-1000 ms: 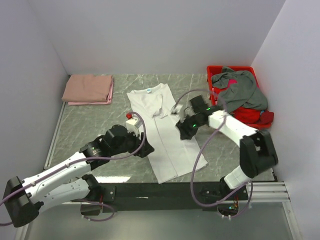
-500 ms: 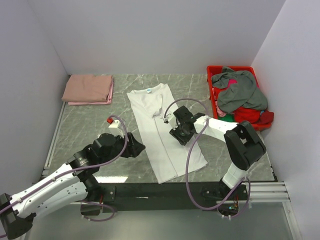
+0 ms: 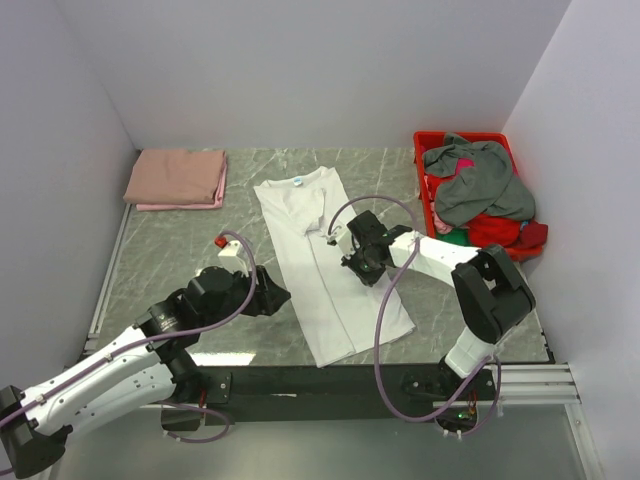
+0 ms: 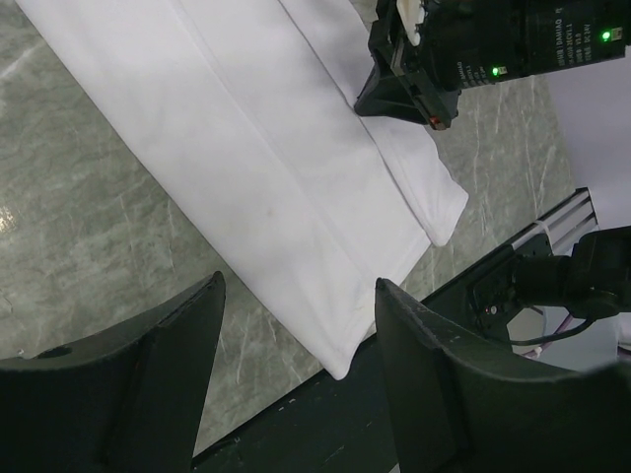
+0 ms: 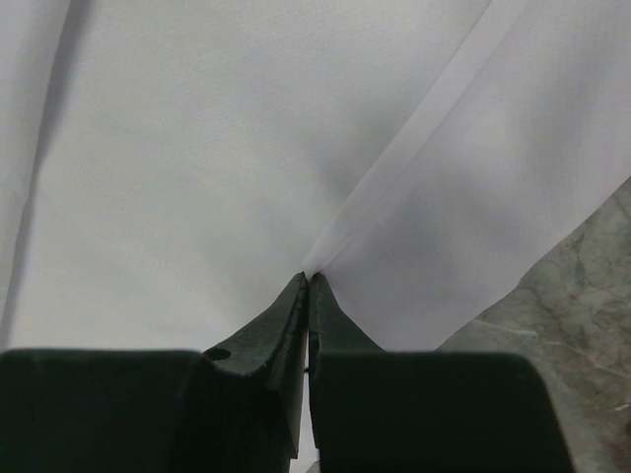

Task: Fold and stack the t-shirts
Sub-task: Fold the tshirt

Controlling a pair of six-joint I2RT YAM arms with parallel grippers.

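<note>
At far right, red bin (image 3: 428,138) holds grey t-shirt (image 3: 488,185) (over red t-shirt (image 3: 497,231)).

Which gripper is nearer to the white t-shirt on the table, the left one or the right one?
Right. The right gripper is shut on a fold of the white t-shirt, near its right side. The left gripper is open, just beside the shirt's left edge.

The left gripper (image 4: 296,296) hangs with fingers wide apart. The right gripper (image 5: 308,280) pinches the white t-shirt (image 5: 197,148) tight.
</note>
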